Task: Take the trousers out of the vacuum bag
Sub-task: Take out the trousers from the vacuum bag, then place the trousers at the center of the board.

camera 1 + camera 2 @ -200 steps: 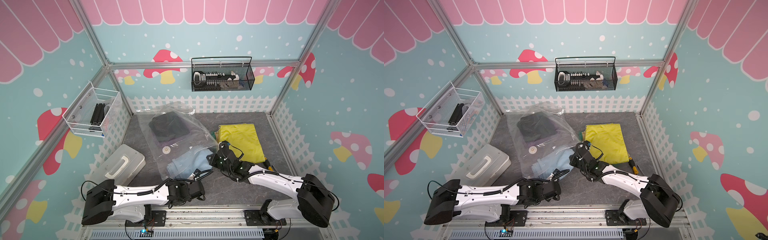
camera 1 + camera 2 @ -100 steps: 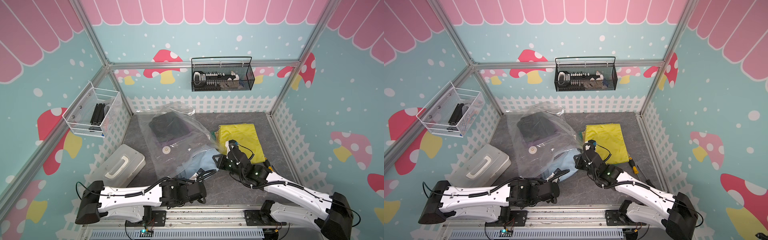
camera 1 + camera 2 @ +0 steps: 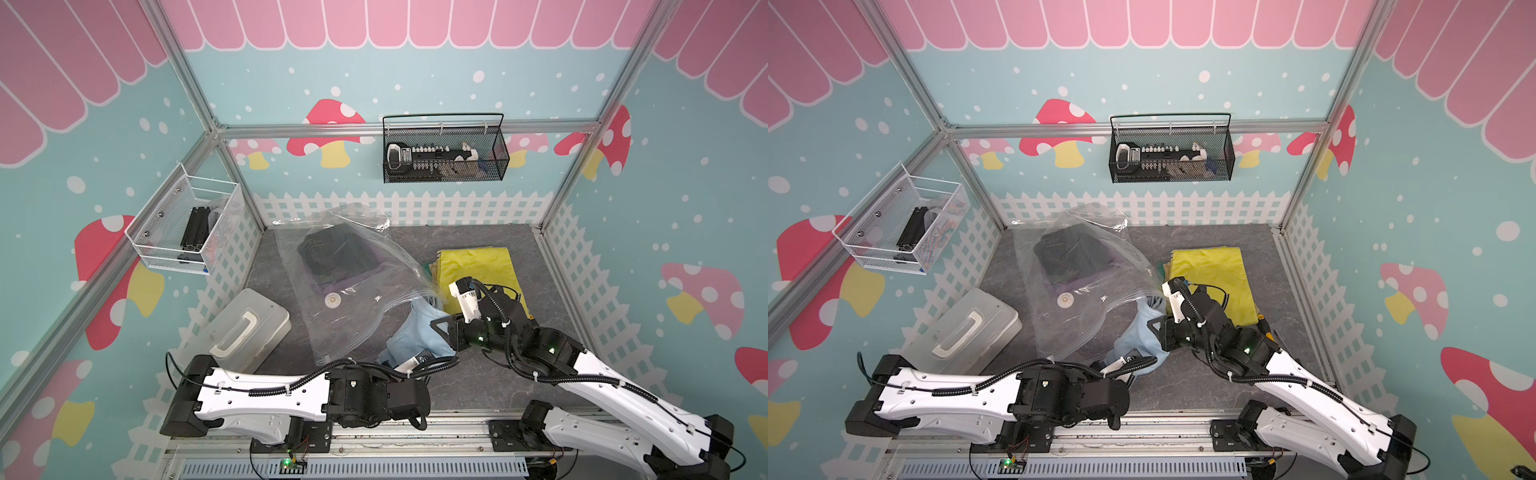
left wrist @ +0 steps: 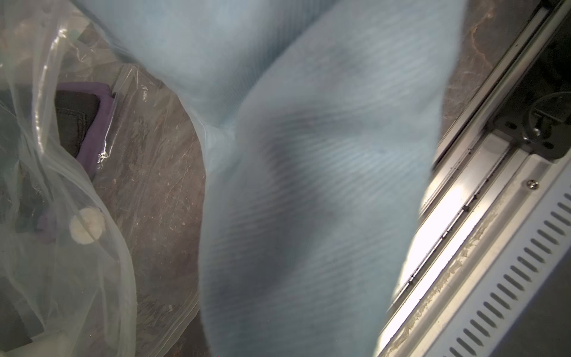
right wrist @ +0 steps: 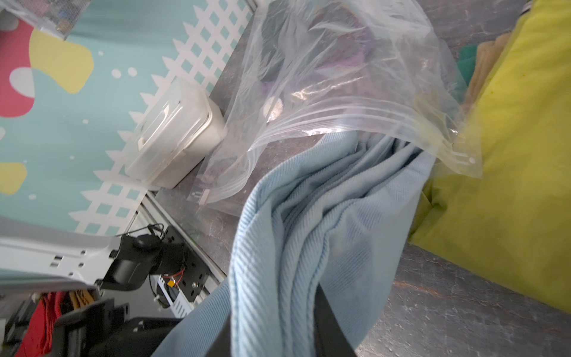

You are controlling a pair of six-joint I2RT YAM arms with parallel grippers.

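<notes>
Looking at the right gripper (image 3: 441,329) first: it's clamped on a bunch of the light blue trousers (image 3: 417,332), and the right wrist view shows the ribbed cloth pinched between its black fingers (image 5: 330,333). That pair is only partly out of the vacuum bag (image 3: 353,291). One end is tucked under the ridged zip edge (image 5: 340,120) at the bag's mouth, and the rest is held up above the grey table (image 3: 478,374) toward the front rail. The left gripper (image 3: 409,360) sits right at the near end of the same blue cloth. Honestly I can't tell whether it's pinching anything, because the left wrist view is just blue fabric hiding the fingers. Further back inside the bag there's a dark folded pair (image 3: 336,253) lying on the purple trousers (image 3: 332,286), with a round white valve (image 3: 331,299) just in front of them. A small white slider clip (image 5: 204,196) sits at one end of the zip edge. Outside the bag, just beside its mouth on the right arm's side, the yellow trousers (image 3: 478,270) lie flat on top of a stack. A tan edge (image 5: 486,58) and a green edge (image 5: 466,58) peek out from under them. Over on the left arm's side, a translucent box with a white handle (image 3: 245,328) sits by the fence, near the bag.
</notes>
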